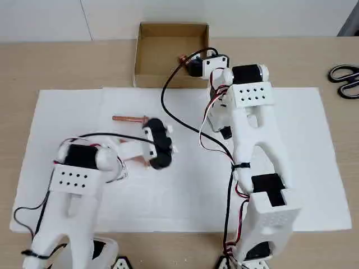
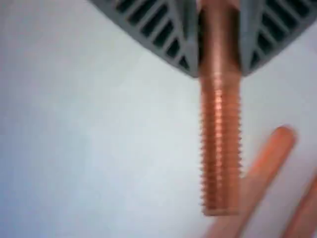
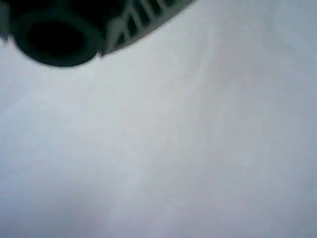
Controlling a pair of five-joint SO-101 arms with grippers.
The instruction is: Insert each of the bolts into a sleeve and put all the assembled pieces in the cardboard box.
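Grey fingers (image 2: 163, 34) of the left gripper (image 2: 219, 67) are clamped on a copper bolt (image 2: 220, 144), its threaded end sticking out over the white paper (image 2: 89, 139). A copper rod (image 2: 267, 158) lies on the paper near the tip. The right gripper (image 1: 193, 63) sits at the rim of the cardboard box (image 1: 162, 53), a copper bit (image 1: 183, 59) just beside it; whether it grips anything I cannot tell

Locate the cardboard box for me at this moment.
In the high view the cardboard box sits at the far side of the table, just beyond the white paper sheet, with the right gripper at its right wall.
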